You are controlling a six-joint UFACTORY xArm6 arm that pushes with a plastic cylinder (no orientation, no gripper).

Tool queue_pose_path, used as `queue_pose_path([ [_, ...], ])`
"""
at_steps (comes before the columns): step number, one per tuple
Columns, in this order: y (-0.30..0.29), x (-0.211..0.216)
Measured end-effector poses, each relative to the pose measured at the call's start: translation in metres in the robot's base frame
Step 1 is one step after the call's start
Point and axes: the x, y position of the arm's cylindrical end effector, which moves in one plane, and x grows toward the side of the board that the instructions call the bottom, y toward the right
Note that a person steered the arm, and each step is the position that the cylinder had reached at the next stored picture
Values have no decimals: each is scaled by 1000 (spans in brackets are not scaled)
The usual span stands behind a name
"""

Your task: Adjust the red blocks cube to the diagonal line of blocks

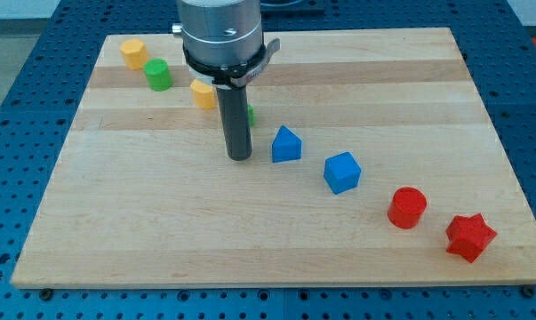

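On wooden board [116,222]: tip [239,158] left of blue block [286,145]; red cylinder [407,207], red star [470,236] lower right. No claw fitted.

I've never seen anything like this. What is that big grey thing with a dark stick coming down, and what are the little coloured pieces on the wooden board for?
The grey cylinder is the end of a robot arm. It has no hand, only a dark rod; my tip slides on the wooden board and pushes blocks. Nothing is held. There is one camera, looking down at the board from the front.

The blocks run in a diagonal line from the view's top left to bottom right: yellow block, green cylinder, second yellow block, a green block mostly hidden behind the rod, blue house-shaped block, blue cube, red cylinder, red star. The tip stands just left of the blue house-shaped block.
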Motion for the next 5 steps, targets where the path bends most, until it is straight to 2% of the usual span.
queue_pose_path([
  [1,-6,0],
  [2,-39,2],
  [4,-136,-7],
  [5,-141,-10],
])
